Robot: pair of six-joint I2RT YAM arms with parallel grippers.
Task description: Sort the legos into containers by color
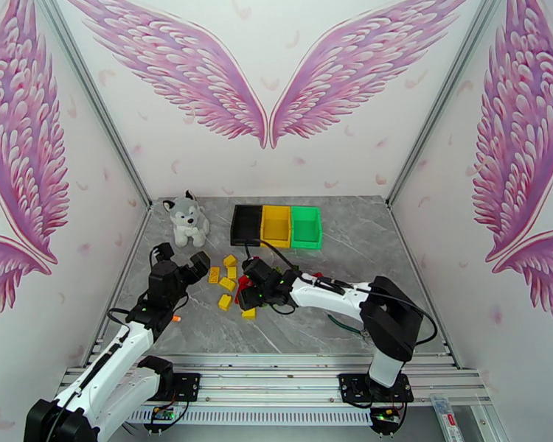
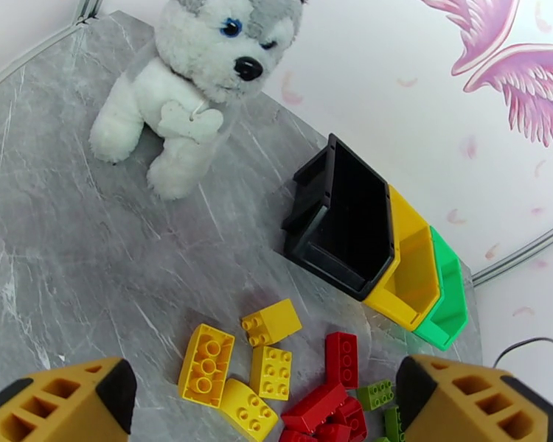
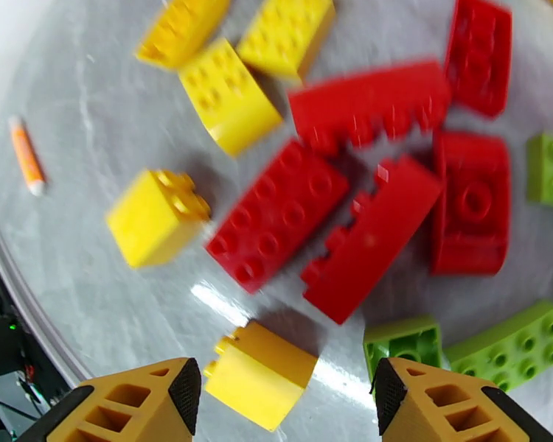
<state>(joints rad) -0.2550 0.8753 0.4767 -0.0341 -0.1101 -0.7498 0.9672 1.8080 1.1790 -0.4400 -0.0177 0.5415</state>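
Note:
The legos lie in a loose pile (image 1: 236, 285) at mid-table: yellow bricks (image 2: 270, 371) on the left, red bricks (image 3: 276, 215) in the middle, light green ones (image 3: 509, 348) to the right. My right gripper (image 1: 251, 280) hangs low over the pile, open; in the right wrist view the gripper (image 3: 284, 384) straddles one yellow brick (image 3: 262, 373) without pinching it. Left of the pile my left gripper (image 1: 182, 261) is raised and open wide, nothing between its fingers (image 2: 70, 403). The containers stand in a row behind: black (image 1: 245, 224), yellow (image 1: 276, 224), green (image 1: 306, 226).
A plush husky (image 1: 186, 219) sits at the back left, beside the black bin. A small orange stick (image 3: 26, 156) lies on the table near the pile's front left. Grey marble tabletop (image 1: 365, 244) is bounded by white walls and metal frame posts.

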